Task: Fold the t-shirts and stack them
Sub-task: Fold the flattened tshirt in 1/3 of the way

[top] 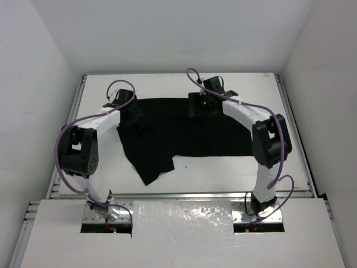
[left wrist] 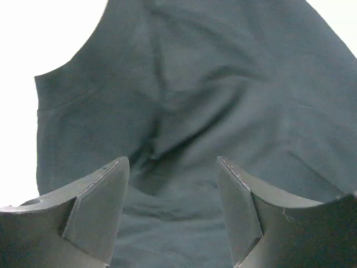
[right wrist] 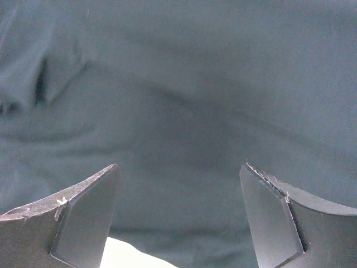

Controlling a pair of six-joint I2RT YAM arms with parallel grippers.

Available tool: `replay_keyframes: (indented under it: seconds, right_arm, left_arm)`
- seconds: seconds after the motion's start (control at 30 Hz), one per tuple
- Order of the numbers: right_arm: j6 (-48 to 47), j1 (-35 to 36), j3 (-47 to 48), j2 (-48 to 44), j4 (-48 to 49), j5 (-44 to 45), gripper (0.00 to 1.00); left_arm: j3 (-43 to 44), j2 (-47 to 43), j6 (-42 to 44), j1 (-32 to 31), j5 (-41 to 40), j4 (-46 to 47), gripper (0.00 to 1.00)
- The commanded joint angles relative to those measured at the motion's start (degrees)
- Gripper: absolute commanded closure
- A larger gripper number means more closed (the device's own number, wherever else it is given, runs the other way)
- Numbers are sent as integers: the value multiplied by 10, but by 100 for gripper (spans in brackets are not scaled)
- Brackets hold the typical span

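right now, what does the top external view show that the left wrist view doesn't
Only the top external view shows the whole black t-shirt lying spread out on the white table, one corner trailing toward the near edge, with the right pincer at its far edge. Only the left wrist view shows that the left pincer is open, and a deep crease in the cloth beyond its fingers. Both show the t-shirt with bare table beside it.
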Motion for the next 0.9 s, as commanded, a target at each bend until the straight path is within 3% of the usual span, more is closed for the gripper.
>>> replay_keyframes:
  seconds: [0.0, 0.17, 0.4, 0.57, 0.67, 0.77, 0.87]
  right_arm:
    - [6, -25, -38, -78, 32, -24, 14]
    - [-8, -24, -69, -114, 30, -24, 14]
    - [-14, -24, -74, -124, 27, -35, 14]
    - [-15, -24, -72, -132, 22, -37, 15]
    - [-17, -21, -70, -132, 17, -38, 15]
    - [-20, -18, -70, -131, 15, -34, 15]
    - [-20, -18, -70, -133, 14, -31, 15]
  left_arm:
    - [-16, 8, -26, 6, -21, 1, 39]
    - [-91, -9, -34, 6, 16, 59, 54]
    - [-103, 16, -27, 11, 30, 91, 56]
    - [-105, 10, -16, 28, 41, 108, 85]
    - [-102, 9, -12, 31, 54, 118, 87]
    - [-98, 10, -7, 31, 61, 121, 100]
    - [-94, -3, -9, 32, 60, 108, 100]
